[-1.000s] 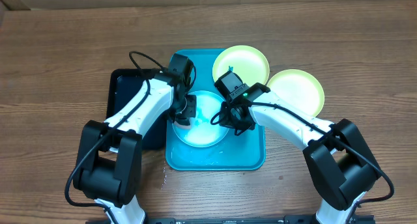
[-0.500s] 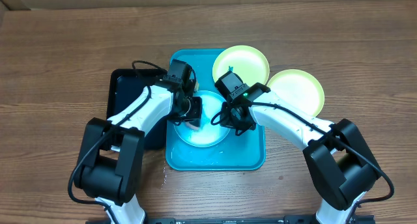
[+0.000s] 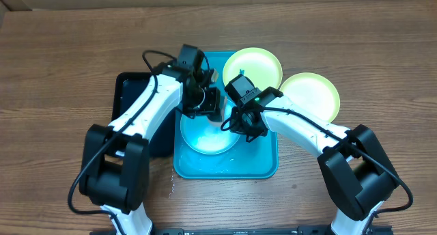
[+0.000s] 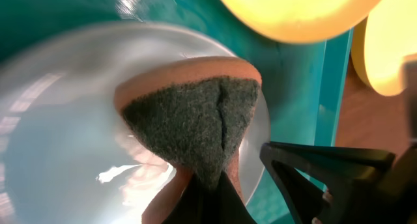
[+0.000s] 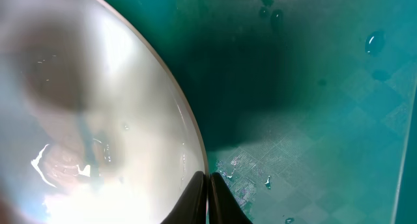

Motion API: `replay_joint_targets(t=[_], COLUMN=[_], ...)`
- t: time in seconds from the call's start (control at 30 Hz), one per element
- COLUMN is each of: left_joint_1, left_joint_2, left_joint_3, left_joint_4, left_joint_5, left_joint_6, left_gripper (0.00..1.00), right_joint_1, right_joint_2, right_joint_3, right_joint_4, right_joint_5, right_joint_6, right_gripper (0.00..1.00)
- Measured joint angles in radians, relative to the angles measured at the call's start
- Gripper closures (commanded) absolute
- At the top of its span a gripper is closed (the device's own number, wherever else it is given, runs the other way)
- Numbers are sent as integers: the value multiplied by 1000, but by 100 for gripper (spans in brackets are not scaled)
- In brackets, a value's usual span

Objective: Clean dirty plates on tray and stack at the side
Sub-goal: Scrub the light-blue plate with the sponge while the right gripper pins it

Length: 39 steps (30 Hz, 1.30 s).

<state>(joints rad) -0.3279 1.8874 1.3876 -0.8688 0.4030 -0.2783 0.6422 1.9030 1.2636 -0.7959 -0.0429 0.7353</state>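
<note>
One glossy round plate (image 5: 98, 87) | coarse grey-faced orange sponge (image 4: 189, 120) | tray (image 5: 326, 120) seemingly wet

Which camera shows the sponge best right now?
Left wrist: the sponge, orange with a dark scouring face, fills the frame, pinched in the left hand over the light blue plate. Overhead, that hand partly hides it. The right wrist view shows only plate and tray, no sponge.

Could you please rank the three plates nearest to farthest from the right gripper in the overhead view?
1. Light blue plate, in the tray, rim pinched by the right gripper.
2. Rear yellow-green plate, at the tray's far right corner.
3. Right yellow-green plate, on the table.
</note>
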Motion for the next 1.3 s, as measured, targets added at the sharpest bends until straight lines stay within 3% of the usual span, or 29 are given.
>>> replay_joint_targets(t=[0.27, 0.5, 0.63, 0.87, 1.07, 1.3], left_joint_1=[0, 0, 2, 0, 9, 13], left_joint_2=[-18, -18, -18, -17, -17, -17], left_joint_3=[-39, -186, -220, -236, -127, 0], left_joint_4=[-39, 65, 124, 269, 106, -61], left_joint_5=[-193, -267, -218, 60, 103, -116], left_joint_6=[0, -13, -21, -27, -34, -33], left_gripper=[96, 96, 96, 96, 96, 95], right_joint_1=[0, 0, 0, 0, 0, 0], right_joint_2=[0, 0, 0, 0, 0, 0], right_joint_3=[0, 0, 0, 0, 0, 0], right_joint_4=[1, 1, 0, 0, 0, 1], right_joint_5=[-2, -3, -2, -2, -2, -3], right_joint_6=[0, -3, -3, -3, -3, -3], right_gripper=[96, 96, 96, 96, 96, 96])
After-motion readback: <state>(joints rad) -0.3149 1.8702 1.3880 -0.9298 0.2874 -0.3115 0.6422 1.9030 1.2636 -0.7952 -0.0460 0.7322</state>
